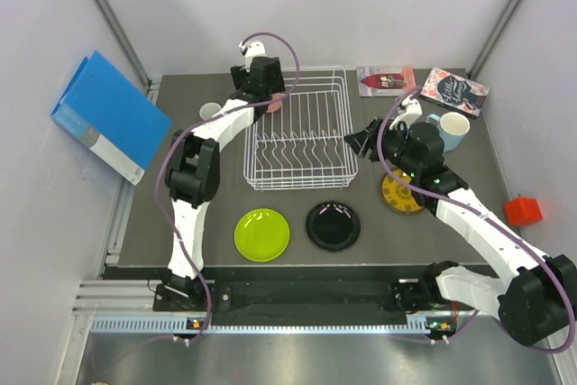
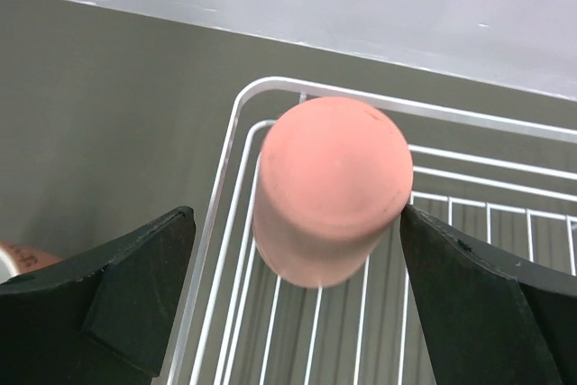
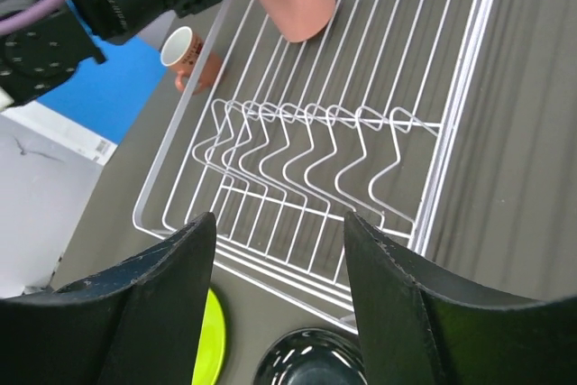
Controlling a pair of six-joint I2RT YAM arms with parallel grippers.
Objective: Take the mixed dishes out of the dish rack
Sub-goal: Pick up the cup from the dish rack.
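The pink cup (image 2: 329, 191) in the rack's (image 2: 270, 87) far left corner is being straddled off-centre by the wide-open left end effector (image 2: 296, 214), so it is likely being exposed to tipping when clamped.

The left arm (image 1: 194, 173) stretches far forward with its elbow bent, and the left gripper (image 1: 270, 102) points mostly forward with jaws spread wide. The right arm (image 1: 478, 218) reaches diagonally inward. The right gripper (image 1: 359, 143) aims left, jaws partly apart and seemingly empty, though the overhead view blurs its fingers.

White arms (image 1: 187, 227) — black joints, purple cables (image 1: 269, 35).
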